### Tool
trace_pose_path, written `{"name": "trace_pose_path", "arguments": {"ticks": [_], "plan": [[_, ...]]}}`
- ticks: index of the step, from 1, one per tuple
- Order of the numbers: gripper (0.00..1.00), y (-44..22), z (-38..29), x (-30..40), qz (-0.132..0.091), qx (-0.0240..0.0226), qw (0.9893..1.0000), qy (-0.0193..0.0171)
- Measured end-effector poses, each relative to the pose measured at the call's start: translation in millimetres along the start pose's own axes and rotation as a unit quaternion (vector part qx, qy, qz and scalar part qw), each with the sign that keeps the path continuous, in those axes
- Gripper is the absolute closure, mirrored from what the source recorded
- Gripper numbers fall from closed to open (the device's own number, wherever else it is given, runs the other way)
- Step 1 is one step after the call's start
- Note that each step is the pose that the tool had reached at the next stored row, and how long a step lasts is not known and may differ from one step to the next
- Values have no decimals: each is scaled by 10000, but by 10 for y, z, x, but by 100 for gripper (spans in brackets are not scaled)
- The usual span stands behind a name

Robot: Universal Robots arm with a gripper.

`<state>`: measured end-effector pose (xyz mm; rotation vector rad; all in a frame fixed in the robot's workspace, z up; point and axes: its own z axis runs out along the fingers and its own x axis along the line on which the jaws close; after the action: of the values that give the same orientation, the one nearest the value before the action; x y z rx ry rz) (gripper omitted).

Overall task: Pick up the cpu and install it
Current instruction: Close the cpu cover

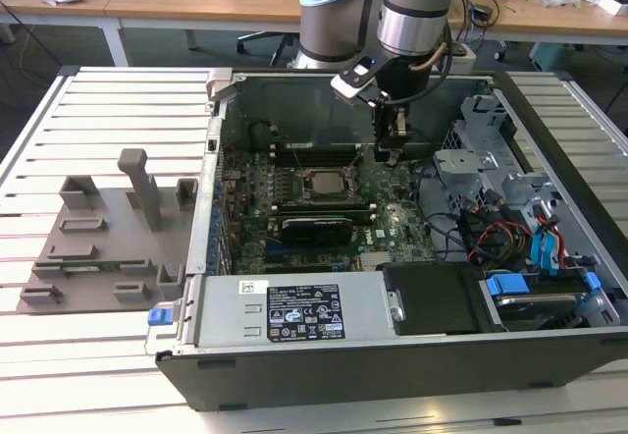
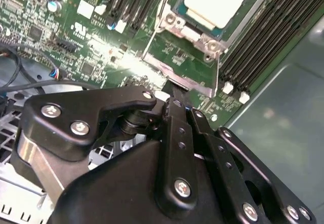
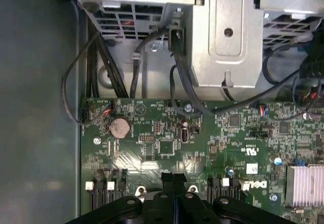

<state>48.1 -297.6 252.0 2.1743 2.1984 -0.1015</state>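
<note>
The cpu [image 2: 215,1] is sitting down in the socket frame [image 2: 202,41] on the motherboard [image 2: 91,57], silvery top facing up. In the exterior view that's about dead centre of the frame, inside the open computer case [image 1: 412,355].

The gripper [image 1: 392,152] hangs low over the board, just to the exterior view's right of the socket and a touch higher in the frame. From both wrist views the fingers look pressed together with nothing between them, so it's closed and empty as far as I can see. Its tip is right at the near edge of the socket frame, beside the chip and not over it. I can't tell whether it's actually touching the metal.

What worries me:
- The closed tip is very close to the frame edge. Any sideways drift could catch the metal or the thin retention lever and knock the chip crooked.
- I can't tell whether the frame is latched. If it isn't, a nudge could shift the cpu on its contacts.
- The memory slots [image 2: 263,36] run right alongside the socket, so there's not much room for a sloppy move.
</note>
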Motion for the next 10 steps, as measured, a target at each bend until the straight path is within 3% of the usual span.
{"name": "trace_pose_path", "arguments": {"ticks": [10], "plan": [[89,-94,2,2,0,0,10000,1]]}}
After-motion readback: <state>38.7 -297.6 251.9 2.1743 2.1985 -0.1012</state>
